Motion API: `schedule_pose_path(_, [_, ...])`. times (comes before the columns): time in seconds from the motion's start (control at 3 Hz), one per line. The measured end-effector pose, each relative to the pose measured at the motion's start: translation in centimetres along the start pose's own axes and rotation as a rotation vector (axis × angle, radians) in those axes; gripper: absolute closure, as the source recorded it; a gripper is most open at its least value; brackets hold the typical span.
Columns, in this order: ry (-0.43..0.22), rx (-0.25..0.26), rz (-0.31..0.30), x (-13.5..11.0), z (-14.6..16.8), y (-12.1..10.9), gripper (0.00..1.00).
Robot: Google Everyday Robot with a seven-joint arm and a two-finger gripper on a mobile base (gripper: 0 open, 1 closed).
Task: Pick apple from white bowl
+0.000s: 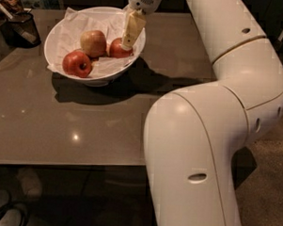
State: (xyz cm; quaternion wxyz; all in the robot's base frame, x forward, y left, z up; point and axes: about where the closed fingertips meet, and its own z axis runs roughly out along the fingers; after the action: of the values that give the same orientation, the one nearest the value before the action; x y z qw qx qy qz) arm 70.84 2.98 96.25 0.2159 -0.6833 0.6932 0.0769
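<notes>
1. Claw (128, 42): cream-coloured grasping part at the end of the bulky white robot arm (211, 137). It reaches down from the far side into the bowl's right half, slanting slightly down and to the left. Only one cream slab of it shows, so I cannot tell whether it is spread or pressed together.
2. Small round evenly red apple (115, 48): lies in the right part of the bowl on the paper lining. It touches or sits just beside the tan apple on its left.
3. Key relation: the claw's tip overlaps the small red apple's right edge. The apple therefore lies immediately to the left of the tip and slightly below it. Contact cannot be confirmed. Being round, the apple offers no long axis to align with.
4. Judgement: the grasp probably needs a slight shift left to centre over the apple, with care not to nudge the tan neighbour.
5. Large shallow glossy white bowl (105, 75): stands on the grey-brown surface (84, 126), lined with crumpled white paper (69, 31).
6. Larger yellowish-tan apple (93, 43): sits at the bowl's centre.
7. Deeper-red apple with a dark stem dimple (77, 64): sits in the front left of the bowl, apart from the claw.
8. Small dark cup (20, 27): stands at the far left of the surface.
</notes>
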Motion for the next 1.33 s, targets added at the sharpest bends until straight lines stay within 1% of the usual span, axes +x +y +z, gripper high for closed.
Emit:
schedule_pose_path(0.33, [0.008,-0.006,0.001,0.0,0.6,-0.1,0.25])
schedule_pose_path(1.33, [0.012,-0.034,0.028,0.7,1.9,0.0,0.27])
